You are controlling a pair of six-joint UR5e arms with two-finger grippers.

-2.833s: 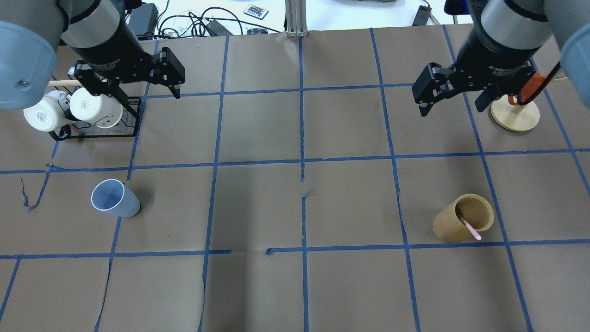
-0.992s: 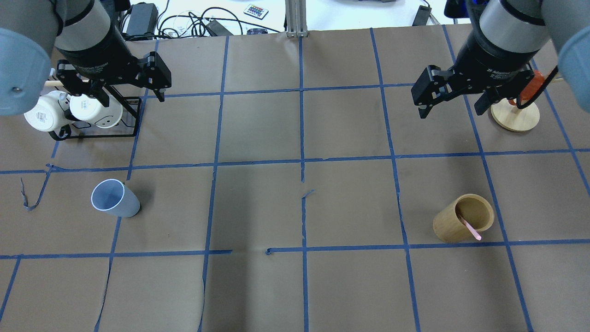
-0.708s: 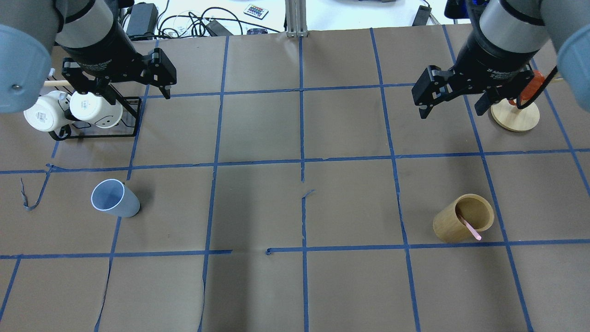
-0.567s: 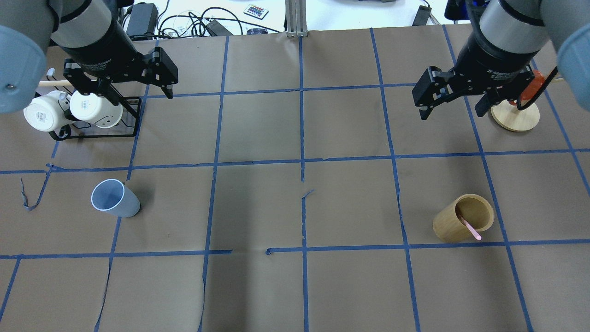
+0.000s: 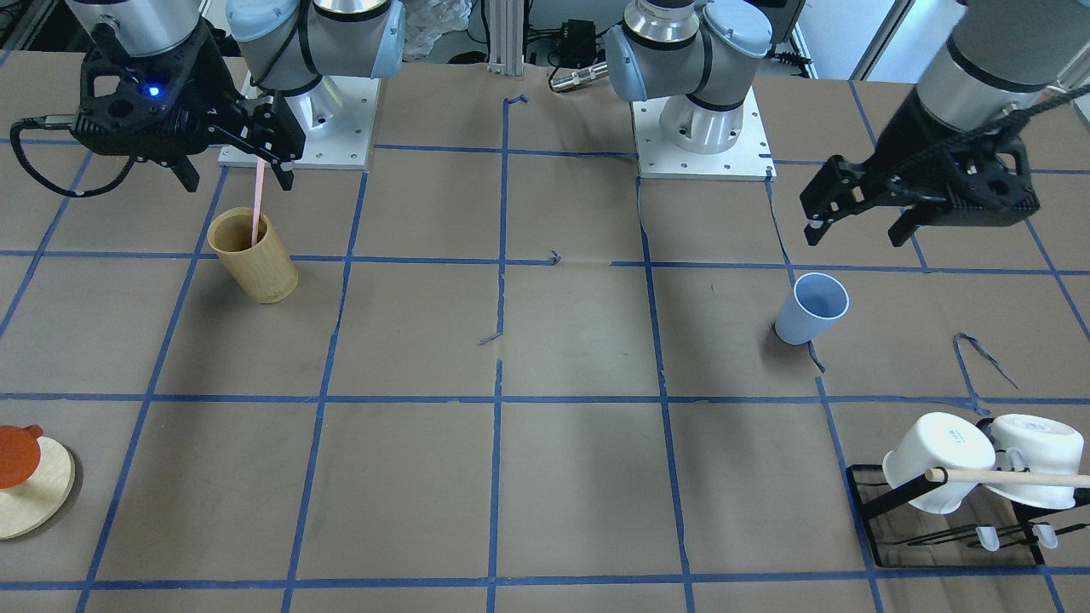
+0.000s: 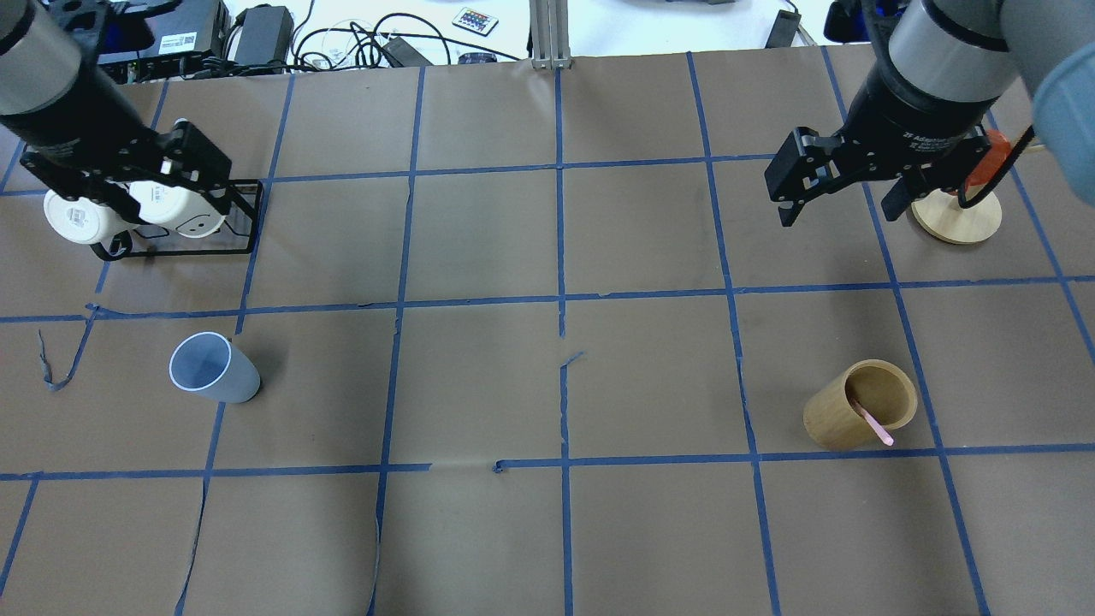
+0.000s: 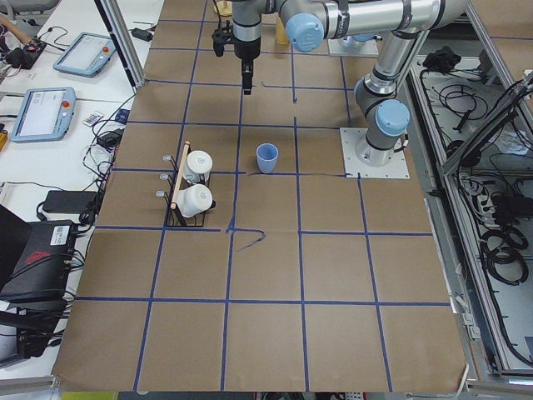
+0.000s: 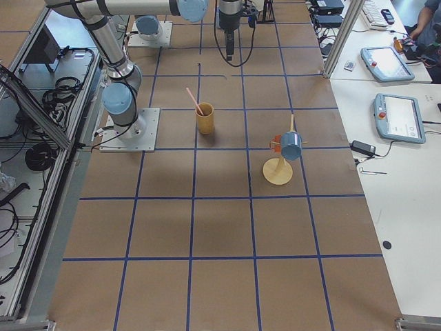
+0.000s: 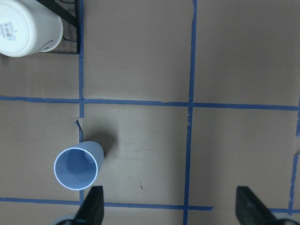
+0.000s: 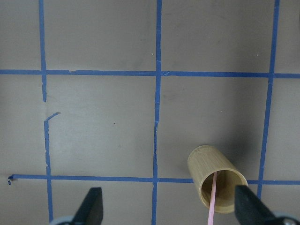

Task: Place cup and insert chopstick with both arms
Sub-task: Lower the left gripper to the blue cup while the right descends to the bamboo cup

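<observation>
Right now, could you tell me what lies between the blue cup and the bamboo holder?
Nothing: the overhead view shows only bare taped paper between the blue cup and bamboo holder.

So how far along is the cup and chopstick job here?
Nothing looks done yet. The blue cup stands untouched, and the pink chopstick sits in the bamboo holder. The left hand and right hand hover open and empty. Grasping, placing the cup and inserting the chopstick are left.
</observation>
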